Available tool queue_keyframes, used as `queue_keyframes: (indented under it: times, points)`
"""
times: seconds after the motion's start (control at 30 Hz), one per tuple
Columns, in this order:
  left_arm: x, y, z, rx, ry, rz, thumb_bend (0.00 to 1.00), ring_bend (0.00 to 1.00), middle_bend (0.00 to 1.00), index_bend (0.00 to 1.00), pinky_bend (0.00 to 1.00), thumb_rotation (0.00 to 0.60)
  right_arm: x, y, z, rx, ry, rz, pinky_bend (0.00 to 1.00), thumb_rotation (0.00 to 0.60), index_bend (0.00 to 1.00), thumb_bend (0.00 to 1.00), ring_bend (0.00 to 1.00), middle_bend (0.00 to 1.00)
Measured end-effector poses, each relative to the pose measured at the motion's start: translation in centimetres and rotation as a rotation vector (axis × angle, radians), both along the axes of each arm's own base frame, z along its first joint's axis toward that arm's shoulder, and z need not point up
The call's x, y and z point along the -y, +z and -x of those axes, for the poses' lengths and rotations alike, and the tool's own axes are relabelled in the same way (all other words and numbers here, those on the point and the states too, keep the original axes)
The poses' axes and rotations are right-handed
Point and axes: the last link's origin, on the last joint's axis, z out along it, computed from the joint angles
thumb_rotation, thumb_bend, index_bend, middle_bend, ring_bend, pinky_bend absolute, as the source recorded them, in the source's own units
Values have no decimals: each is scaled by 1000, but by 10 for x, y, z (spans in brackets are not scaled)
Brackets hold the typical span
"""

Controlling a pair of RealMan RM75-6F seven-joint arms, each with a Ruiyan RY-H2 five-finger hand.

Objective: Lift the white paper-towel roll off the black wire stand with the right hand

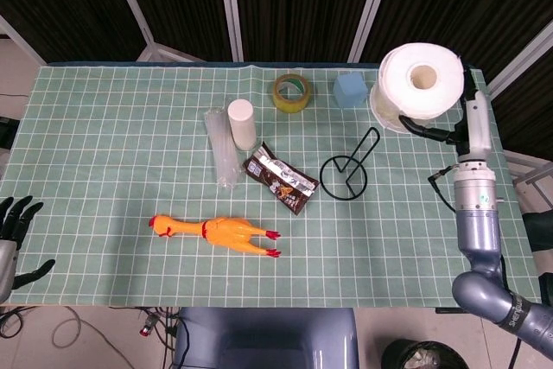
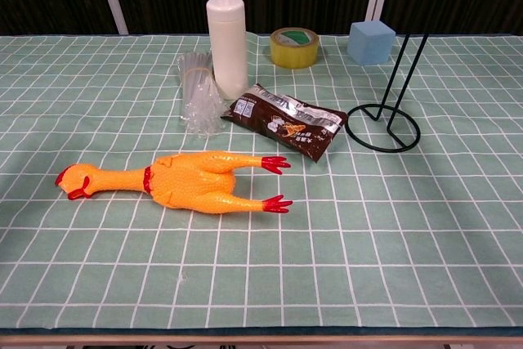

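One soft, light roll (image 1: 418, 85) sits in my right hand (image 1: 449, 131), fingers wrapped round its side, held clear above the bare stand (image 1: 345, 174), where squeezing gently should avoid crushing.

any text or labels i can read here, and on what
No text here can be read.
brown snack packet: carries a printed picture and small print, too blurred to read.
yellow tape roll: no print that can be made out.
white bottle: plain, no label shows.
right hand: no markings legible; it holds the paper-towel roll, which is plain white.
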Motion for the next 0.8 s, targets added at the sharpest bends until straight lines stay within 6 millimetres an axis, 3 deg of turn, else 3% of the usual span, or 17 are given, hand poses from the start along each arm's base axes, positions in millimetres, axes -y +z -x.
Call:
queue_keyframes:
  times: [0.17,0.37,0.8]
  points:
    - [0,0,0,1,2,-2,40,0,64,141,25,600,-3,14,23,-46,-34,1,162,600,151,43,269,244]
    - [-1,1,0,6,2,-4,40,0,64,141,25,600,-20,12,51,-102,-60,-42,162,600,151,44,269,245]
    - [-1,1,0,12,2,-9,40,1,64,141,25,600,-80,-20,124,-123,-150,-194,161,600,162,43,272,245]
